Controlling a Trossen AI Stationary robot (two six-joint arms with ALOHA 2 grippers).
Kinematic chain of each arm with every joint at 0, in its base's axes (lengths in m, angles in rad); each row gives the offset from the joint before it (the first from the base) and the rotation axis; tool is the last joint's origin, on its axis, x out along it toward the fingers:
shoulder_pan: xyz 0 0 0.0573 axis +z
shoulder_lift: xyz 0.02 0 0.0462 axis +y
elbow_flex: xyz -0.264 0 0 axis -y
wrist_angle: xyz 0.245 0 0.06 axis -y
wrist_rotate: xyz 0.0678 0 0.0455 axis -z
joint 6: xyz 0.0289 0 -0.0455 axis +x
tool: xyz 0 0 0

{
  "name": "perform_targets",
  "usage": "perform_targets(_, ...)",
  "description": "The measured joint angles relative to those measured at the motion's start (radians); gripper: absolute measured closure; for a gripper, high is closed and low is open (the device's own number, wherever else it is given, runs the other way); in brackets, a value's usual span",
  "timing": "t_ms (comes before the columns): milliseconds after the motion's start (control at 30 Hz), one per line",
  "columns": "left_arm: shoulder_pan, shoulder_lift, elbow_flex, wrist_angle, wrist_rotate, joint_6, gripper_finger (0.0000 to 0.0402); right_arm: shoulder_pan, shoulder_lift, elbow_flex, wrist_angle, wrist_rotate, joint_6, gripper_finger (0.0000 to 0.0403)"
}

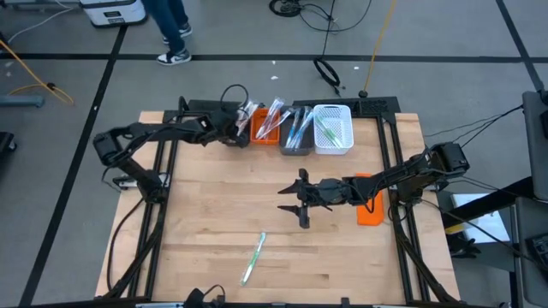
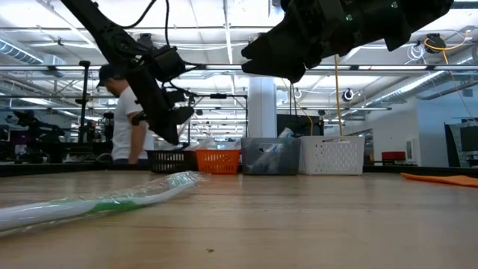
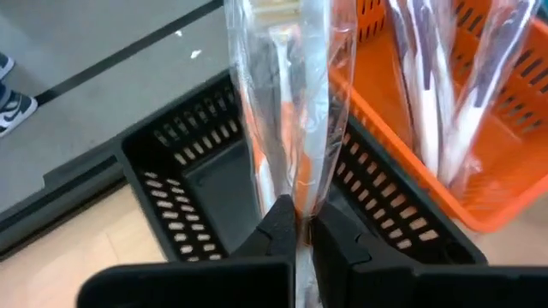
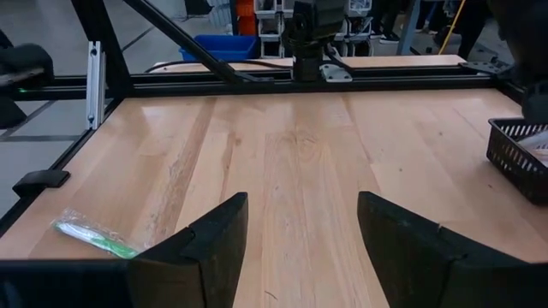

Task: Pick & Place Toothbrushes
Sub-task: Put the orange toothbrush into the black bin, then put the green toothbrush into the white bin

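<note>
My left gripper (image 1: pixel 241 130) is at the far row of bins, shut on a clear-wrapped toothbrush with a reddish handle (image 3: pixel 287 103), over the black bin (image 3: pixel 193 184). Beside it, the orange bin (image 1: pixel 267 130) holds several wrapped toothbrushes. The grey bin (image 1: pixel 297 135) and white bin (image 1: pixel 332 130) also hold some. One green wrapped toothbrush (image 1: pixel 253 257) lies flat on the table near its front edge. My right gripper (image 1: pixel 300 205) hovers open above the table's middle, with nothing between its fingers. My left gripper pinches the toothbrush's clear wrapper (image 3: pixel 295 201) near one end between its two fingertips. The fingers slant down toward the table's far edge, and the wrapper runs on beyond them. The toothbrush is off the table, above the black bin; whether its far end touches the bin I cannot tell.
A flat orange block (image 1: pixel 370 208) lies at the table's right, under my right arm. Black frame rails run along the table's left, right and far sides. A person (image 2: pixel 125 123) stands beyond the far edge. Bare wood lies between the bins and the green toothbrush.
</note>
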Motion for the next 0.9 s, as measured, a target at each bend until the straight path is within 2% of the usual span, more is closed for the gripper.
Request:
perform_targets(300, 0.000, 0.050, 0.000, 0.064, -0.007, -0.025, 0.0357, 0.000, 0.000, 0.000, 0.000, 0.000, -0.005, 0.0191)
perform_targets(667, 0.002, 0.037, 0.000, 0.072, -0.008, -0.025, 0.0277, 0.000, 0.000, 0.000, -0.001, 0.000, -0.007, 0.0191)
perform_targets(900, 0.002, 0.021, 0.000, 0.133, -0.008, 0.005, 0.0235, 0.000, 0.000, 0.000, -0.001, 0.000, -0.008, 0.0190)
